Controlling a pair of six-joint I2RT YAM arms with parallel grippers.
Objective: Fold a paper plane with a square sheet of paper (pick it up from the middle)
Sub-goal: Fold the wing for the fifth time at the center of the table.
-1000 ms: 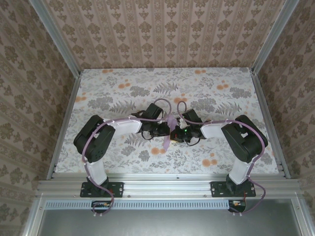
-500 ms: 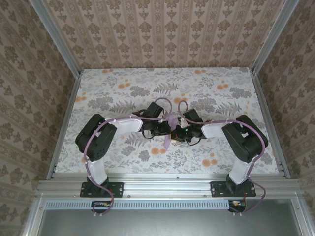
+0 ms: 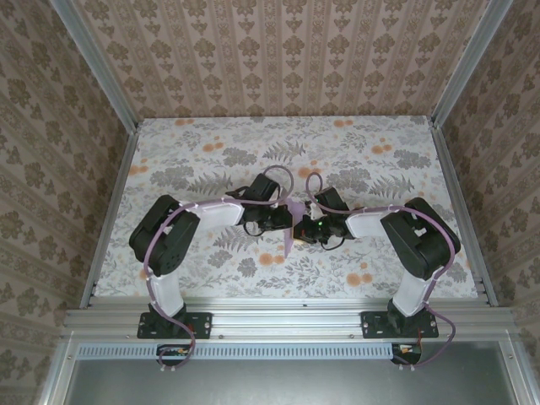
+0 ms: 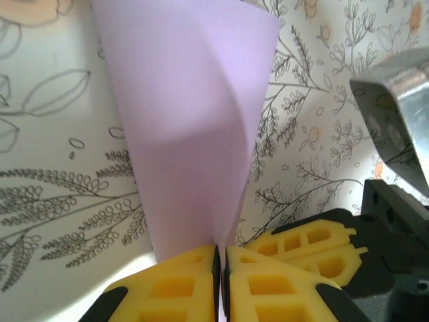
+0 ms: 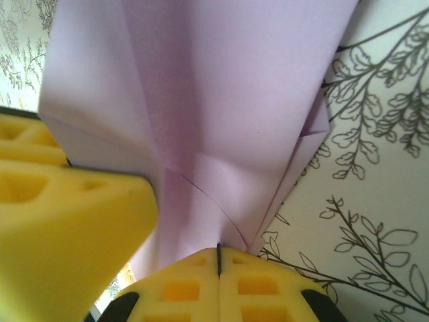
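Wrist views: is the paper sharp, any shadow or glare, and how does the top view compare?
Left wrist: the paper is soft-edged, with a grey shadow over its lower half, while the tabletop print behind is crisp. Right wrist: the paper's creases read clearly, unevenly lit, no glare. Top external: flat even light, sharp, but the paper is a small sliver at centre.

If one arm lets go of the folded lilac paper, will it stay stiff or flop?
Probably mostly stiff: the folded paper shows layered creases, which should brace it. Its free edge curves in the left wrist view, so thin parts may sag. Likely light, easily crumpled.
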